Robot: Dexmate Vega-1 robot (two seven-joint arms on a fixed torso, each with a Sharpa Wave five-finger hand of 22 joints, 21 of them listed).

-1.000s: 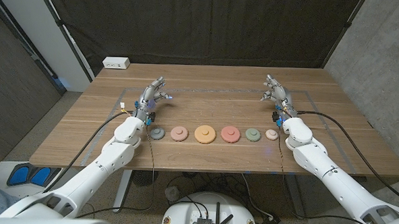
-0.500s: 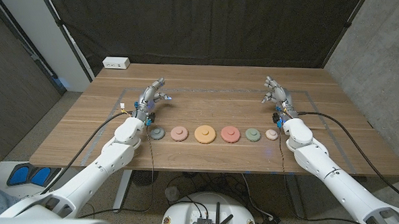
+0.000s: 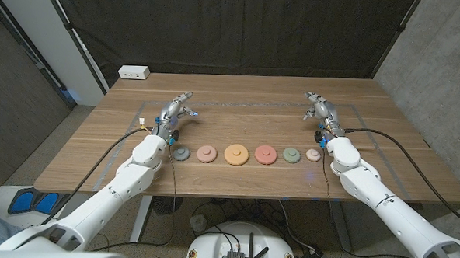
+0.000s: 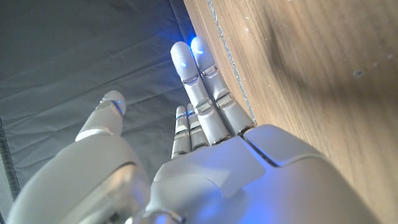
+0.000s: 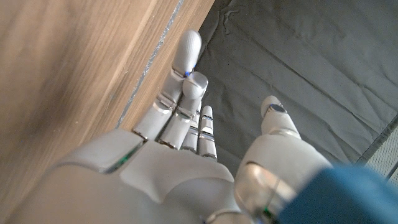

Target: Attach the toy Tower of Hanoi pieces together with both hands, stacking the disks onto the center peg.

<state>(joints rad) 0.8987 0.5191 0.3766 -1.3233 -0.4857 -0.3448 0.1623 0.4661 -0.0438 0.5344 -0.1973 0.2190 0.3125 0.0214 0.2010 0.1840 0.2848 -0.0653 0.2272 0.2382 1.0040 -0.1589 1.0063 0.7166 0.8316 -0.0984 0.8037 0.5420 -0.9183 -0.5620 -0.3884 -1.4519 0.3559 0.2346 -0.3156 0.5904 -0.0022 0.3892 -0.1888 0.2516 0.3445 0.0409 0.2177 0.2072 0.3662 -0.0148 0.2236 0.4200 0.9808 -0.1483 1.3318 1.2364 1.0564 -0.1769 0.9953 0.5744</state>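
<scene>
Several round toy disks lie in a row on the wooden table [image 3: 239, 106]: a grey-blue one [image 3: 181, 153], a pink one [image 3: 206, 154], a large orange one [image 3: 236, 154], a red one [image 3: 265, 154], a green one [image 3: 292, 155] and a small pale pink one [image 3: 314, 154]. My left hand [image 3: 174, 110] stands behind the row's left end, fingers stretched out and empty. My right hand [image 3: 319, 108] stands behind the right end, also holding nothing. In the wrist views, the left hand [image 4: 199, 143] and the right hand [image 5: 180, 149] show extended fingers beside the tabletop.
A white power strip [image 3: 134, 73] sits at the table's far left corner. Taped lines [image 3: 247, 103] mark a rectangle on the tabletop. Black cables [image 3: 385, 140] trail from both arms across the table. A dark curtain [image 3: 234, 28] hangs behind.
Both hands' fingers have curled in very slightly. The disks have not moved.
</scene>
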